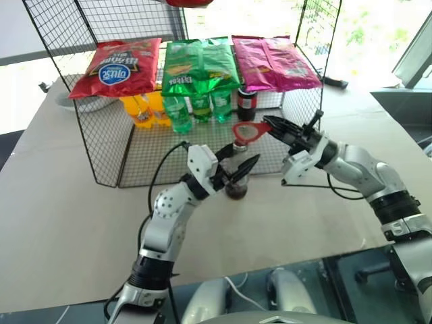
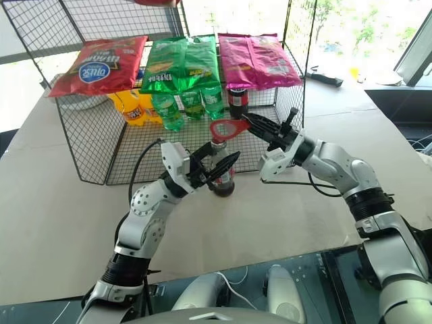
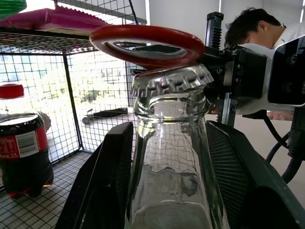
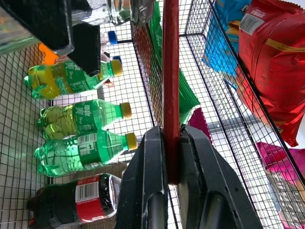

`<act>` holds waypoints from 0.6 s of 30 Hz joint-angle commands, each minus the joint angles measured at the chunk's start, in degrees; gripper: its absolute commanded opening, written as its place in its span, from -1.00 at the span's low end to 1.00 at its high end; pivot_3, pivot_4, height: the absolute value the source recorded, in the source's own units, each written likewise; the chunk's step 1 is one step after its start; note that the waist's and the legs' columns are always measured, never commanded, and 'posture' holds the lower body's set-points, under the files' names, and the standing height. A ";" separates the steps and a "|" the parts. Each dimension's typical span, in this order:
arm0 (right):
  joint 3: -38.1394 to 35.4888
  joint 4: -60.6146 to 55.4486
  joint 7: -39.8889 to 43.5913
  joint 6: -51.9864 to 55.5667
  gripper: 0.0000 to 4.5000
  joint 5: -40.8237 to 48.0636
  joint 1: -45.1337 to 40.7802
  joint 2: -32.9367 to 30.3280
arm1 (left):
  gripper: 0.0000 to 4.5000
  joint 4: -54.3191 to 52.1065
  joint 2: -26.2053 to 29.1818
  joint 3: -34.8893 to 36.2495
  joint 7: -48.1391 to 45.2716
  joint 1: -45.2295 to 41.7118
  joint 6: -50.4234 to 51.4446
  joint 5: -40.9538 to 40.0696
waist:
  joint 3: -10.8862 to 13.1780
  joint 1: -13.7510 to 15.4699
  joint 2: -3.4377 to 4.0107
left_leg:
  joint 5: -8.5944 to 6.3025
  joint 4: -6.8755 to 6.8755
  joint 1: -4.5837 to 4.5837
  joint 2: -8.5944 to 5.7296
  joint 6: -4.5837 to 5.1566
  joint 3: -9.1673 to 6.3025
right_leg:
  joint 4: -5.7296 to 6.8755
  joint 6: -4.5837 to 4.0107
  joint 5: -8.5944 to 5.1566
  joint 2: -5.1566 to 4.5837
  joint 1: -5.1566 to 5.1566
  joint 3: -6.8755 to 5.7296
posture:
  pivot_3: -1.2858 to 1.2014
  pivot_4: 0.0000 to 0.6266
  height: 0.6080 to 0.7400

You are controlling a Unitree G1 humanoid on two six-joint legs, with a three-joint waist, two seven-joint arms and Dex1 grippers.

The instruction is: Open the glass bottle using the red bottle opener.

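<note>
L gripper (image 2: 217,170) has its two black fingers partway apart, clamped either side of the glass bottle (image 2: 223,177), which stands upright on the table (image 2: 61,202) just in front of the wire rack (image 2: 101,152); silver crown cap (image 3: 170,80) is on. R gripper (image 1: 274,127) is pinched tight on the narrow handle of the red bottle opener (image 1: 249,131), w/ the loop head reaching out past its fingertips toward the L gripper, sitting right above the cap, touching or nearly so, can't tell which. Beyond both grippers, inside the rack: green plastic bottles (image 2: 192,102), a squat dark bottle w/ red cap (image 2: 237,100), chip bags (image 2: 182,62) on top.
</note>
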 commanded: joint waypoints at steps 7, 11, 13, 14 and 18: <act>-4.53 -3.92 0.16 2.34 -1.00 7.18 2.90 1.36 | -0.16 -0.04 1.33 -0.44 -0.06 1.92 1.39 0.58 | 0.00 0.04 0.01 | 0.00 -0.07 0.00 -0.01 0.00 -0.03 | 0.00 0.00 0.00 -0.02 -0.01 -0.02 | 0.03 -0.52 0.91; -3.24 -6.93 3.02 3.02 -1.00 9.47 5.78 2.66 | -0.16 -0.09 1.60 -0.34 -0.07 2.05 1.42 0.51 | 0.01 -0.06 0.02 | 0.00 -0.10 0.01 0.00 0.00 -0.04 | 0.00 0.00 0.00 -0.01 -0.02 -0.03 | 0.03 -0.52 0.91; -1.77 -8.26 5.21 4.02 -1.00 11.25 8.32 4.09 | -0.16 0.02 1.64 -0.36 -0.03 1.98 1.37 0.52 | 0.01 -0.09 0.01 | 0.00 -0.11 0.01 0.01 0.00 -0.02 | 0.00 0.00 0.00 -0.01 -0.05 -0.01 | 0.03 -0.52 0.91; -1.06 -8.71 6.46 4.59 -1.00 12.22 9.51 4.73 | -0.16 0.07 1.65 -0.39 0.01 1.96 1.35 0.53 | 0.00 -0.10 0.01 | 0.00 -0.11 0.01 0.01 0.00 -0.02 | 0.00 0.00 0.00 -0.01 -0.05 -0.01 | 0.03 -0.52 0.91; 0.04 -10.04 9.94 6.62 -1.00 14.23 12.24 6.26 | -0.16 -0.05 1.65 -0.46 0.12 2.01 1.44 0.53 | 0.01 -0.02 0.03 | 0.00 -0.11 0.00 0.01 0.00 -0.03 | 0.00 0.00 0.00 -0.01 -0.05 -0.02 | 0.03 -0.52 0.91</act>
